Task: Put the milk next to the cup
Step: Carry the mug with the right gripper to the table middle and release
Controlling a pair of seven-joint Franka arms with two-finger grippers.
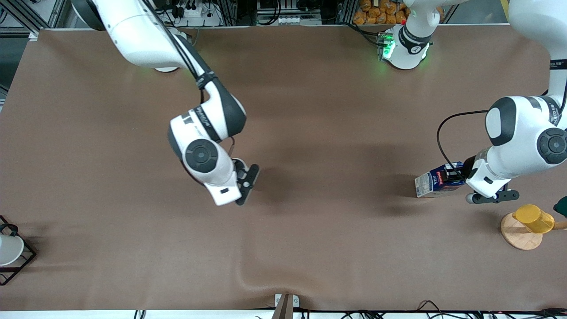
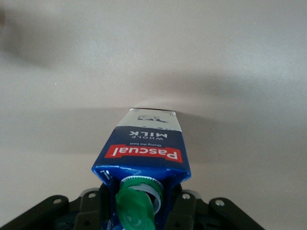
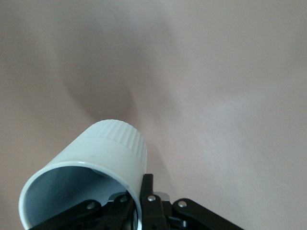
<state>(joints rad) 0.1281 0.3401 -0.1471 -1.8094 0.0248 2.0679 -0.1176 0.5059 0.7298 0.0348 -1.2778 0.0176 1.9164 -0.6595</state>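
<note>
The left gripper clamps the milk carton by its gabled top, holding it tilted over the table's left-arm end, near a yellow cup. The right gripper, over mid-table, pinches the cream-white mug by its rim

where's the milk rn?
The milk is held in the left gripper, tilted over the table toward the left arm's end, near the yellow cup on its wooden coaster.

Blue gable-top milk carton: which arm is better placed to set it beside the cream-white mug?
Left, probably. The left gripper is shut on the blue gable-top milk carton, lifted and tilted. The right gripper pinches the cream-white mug by its rim above mid-table.
</note>
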